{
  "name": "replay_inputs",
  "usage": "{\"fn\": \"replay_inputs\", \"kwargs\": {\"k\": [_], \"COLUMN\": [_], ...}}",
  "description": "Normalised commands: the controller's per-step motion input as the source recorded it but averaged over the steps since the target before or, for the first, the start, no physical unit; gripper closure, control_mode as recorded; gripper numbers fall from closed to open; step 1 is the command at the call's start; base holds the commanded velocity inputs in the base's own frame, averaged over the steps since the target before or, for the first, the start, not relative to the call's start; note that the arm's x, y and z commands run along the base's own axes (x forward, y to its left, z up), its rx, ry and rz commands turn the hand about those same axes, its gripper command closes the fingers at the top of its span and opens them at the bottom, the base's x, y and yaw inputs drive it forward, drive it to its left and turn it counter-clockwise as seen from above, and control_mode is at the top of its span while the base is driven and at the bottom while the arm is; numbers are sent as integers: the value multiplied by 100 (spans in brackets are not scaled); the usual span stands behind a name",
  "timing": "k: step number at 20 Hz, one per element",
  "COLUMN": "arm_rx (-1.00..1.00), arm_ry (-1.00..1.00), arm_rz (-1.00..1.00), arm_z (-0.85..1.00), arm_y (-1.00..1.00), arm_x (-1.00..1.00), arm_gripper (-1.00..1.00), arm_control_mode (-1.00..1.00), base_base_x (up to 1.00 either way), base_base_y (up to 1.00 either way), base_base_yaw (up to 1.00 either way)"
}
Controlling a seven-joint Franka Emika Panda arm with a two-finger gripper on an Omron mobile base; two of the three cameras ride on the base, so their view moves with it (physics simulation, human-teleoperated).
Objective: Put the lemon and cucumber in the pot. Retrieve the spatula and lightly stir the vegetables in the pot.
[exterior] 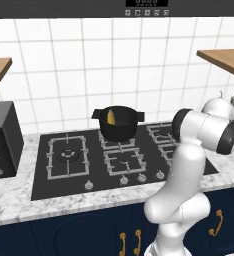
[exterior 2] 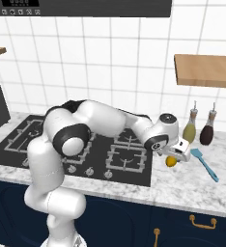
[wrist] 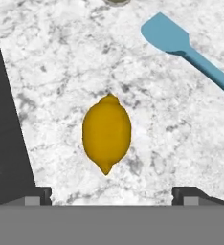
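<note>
The lemon (wrist: 106, 134) lies on the marble counter just right of the stove, also seen as a small yellow-orange ball (exterior 2: 171, 161). My gripper (wrist: 114, 194) hovers right above it, open, its fingers (wrist: 37, 194) spread wide to either side with nothing between them; the hand (exterior 2: 176, 155) sits low over the counter. The teal spatula (wrist: 164, 33) lies flat beyond the lemon, blade toward the wall (exterior 2: 204, 164). The black pot (exterior: 118, 122) stands on a rear burner, and the yellowish cucumber (exterior: 111, 117) leans inside it.
The black stove (exterior: 39, 185) has its edge (wrist: 4, 119) close to the lemon's left. Two bottles (exterior 2: 189, 130) (exterior 2: 207, 132) stand by the wall behind the spatula. A wooden shelf (exterior 2: 202, 70) is on the right, a black oven (exterior: 1, 140) on the left.
</note>
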Motion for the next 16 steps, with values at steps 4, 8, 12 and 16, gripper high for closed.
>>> {"fn": "replay_inputs", "kwargs": {"k": [4, 8, 12, 16], "arm_rx": [0, 1, 2, 2], "arm_ry": [3, 4, 5, 7], "arm_rz": [8, 6, 4, 3], "arm_z": [-42, -27, -24, -31], "arm_y": [-16, -23, -21, -10], "arm_x": [21, 39, 43, 13], "arm_gripper": [-100, -100, -100, -100], "arm_control_mode": [-100, -100, -100, -100], "base_base_x": [0, 0, 0, 0], "base_base_y": [0, 0, 0, 0], "base_base_yaw": [0, 0, 0, 0]}}
